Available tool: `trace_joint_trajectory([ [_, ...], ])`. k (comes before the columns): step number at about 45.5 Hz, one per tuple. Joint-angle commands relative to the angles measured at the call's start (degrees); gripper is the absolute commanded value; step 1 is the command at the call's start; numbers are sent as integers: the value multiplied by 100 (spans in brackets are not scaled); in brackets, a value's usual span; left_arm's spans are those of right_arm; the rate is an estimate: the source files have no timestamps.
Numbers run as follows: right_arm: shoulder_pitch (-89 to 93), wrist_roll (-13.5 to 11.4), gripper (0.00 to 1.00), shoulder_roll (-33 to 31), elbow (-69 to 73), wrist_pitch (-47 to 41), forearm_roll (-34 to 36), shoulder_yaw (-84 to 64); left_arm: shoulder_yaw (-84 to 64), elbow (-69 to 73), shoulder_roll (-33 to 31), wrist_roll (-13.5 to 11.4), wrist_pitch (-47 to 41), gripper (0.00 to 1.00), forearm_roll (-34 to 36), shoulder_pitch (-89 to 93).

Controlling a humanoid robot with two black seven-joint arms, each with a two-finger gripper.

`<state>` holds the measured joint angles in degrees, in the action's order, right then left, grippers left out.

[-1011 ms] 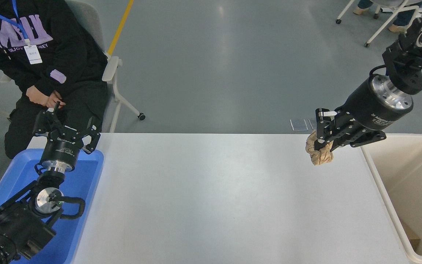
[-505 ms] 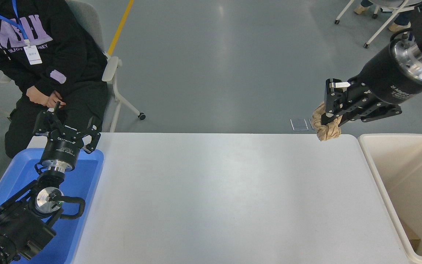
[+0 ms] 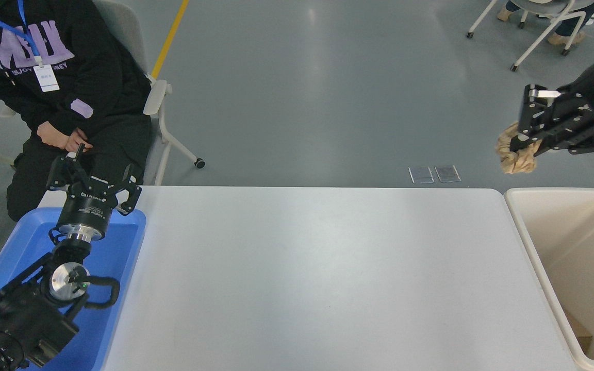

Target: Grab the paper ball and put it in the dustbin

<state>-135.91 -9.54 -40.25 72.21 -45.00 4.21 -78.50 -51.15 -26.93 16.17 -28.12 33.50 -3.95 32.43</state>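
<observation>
Grey smooth floor w/ a yellow line [image 3: 169, 37] behind; a matte white table [image 3: 317, 278] w/ rounded corners filled the foreground. At its right edge stood the dustbin [image 3: 534, 242], cream-beige plastic, rectangular, rounded rim, deep smooth walls. The right gripper [image 3: 523, 138] came in from the right edge, black metal, jaws clamped on the paper ball [image 3: 514, 154], a wrinkly tan-brown wad, irregular shape. Ball hung in the air over the floor past the table's far right corner, just beyond the bin's far-left corner, not touching either.

Vs 0.5 s ago: gripper & ball had shifted right and up, off the table's far edge toward the bin; more of the arm was cut off by the frame.

Left gripper [image 3: 93, 172] was parked lower left over a shallow glossy blue tray [image 3: 124, 257], fingers spread apart, holding nothing.

A person [image 3: 49, 77] in a black hoodie w/ lilac lettering, not fully readable, sat far left on a chair.
</observation>
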Motion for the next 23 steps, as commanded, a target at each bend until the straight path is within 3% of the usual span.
trace_joint_trajectory([
  [1, 1645, -4, 0, -896, -1428, 0, -43, -34, 0, 3, 0, -1, -11, 99, -1, 0],
  [5, 2471, -4, 0, -1134, -1771, 0, -25, 308, 0, -5, 0, -1, -11, 99, -1, 0],
  [12, 3982, -13, 0, -1793, -2043, 1062, -34, 1397, 0, -6, 0, -1, -19, 99, -1, 0],
  [23, 6636, -4, 0, -1706, -2518, 3022, -25, 3454, 0, -5, 0, -1, -11, 99, -1, 0],
])
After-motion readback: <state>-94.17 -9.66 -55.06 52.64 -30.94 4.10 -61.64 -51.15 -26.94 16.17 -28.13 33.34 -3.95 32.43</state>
